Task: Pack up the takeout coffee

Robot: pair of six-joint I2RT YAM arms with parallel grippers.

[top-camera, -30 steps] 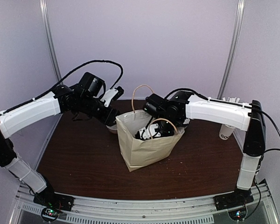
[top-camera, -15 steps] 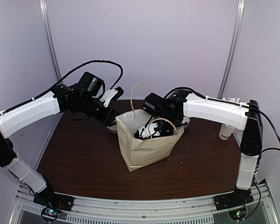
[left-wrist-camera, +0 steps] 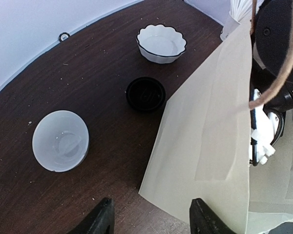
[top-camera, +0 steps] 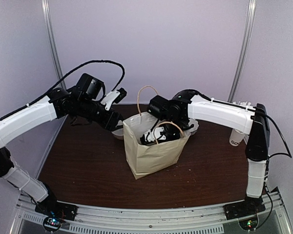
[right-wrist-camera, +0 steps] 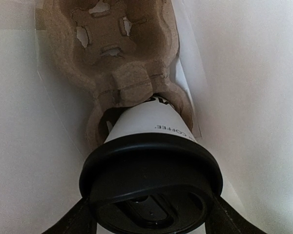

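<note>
Since a second ago the right arm has swung leftward and reached further over the bag's mouth, and the left arm has lifted its wrist a little; the bag stands slightly straighter.

Down inside the bag the takeout coffee (right-wrist-camera: 149, 124) leans toward the right wrist camera, its foot set in a socket of a brown pulp carrier (right-wrist-camera: 112, 44) that lies on the bag floor. Dark block letters show on the cup's white side, and its black lid (right-wrist-camera: 146, 170) is pressed on. The right claw (right-wrist-camera: 149, 202) is clamped on the coffee, one finger against each side of the lid's rim.

All of this sits within the tan paper bag (top-camera: 154, 156), which stands open near the middle of the dark bench (top-camera: 88, 165), one looped handle (top-camera: 147, 97) sticking up behind the right wrist.

At the bag's left rim hangs the left claw (left-wrist-camera: 152, 204), its fingers spread apart, both of them outside the bag; whether either finger touches the paper I cannot tell.

Behind the bag on the bench lie a scalloped bowl (left-wrist-camera: 161, 44), a round black disc (left-wrist-camera: 145, 93) just beside the bag wall, and a plain bowl (left-wrist-camera: 60, 140), each apart from the others. Far right, by the right arm's upright link, stands a cup of white sticks (top-camera: 235, 138)
</note>
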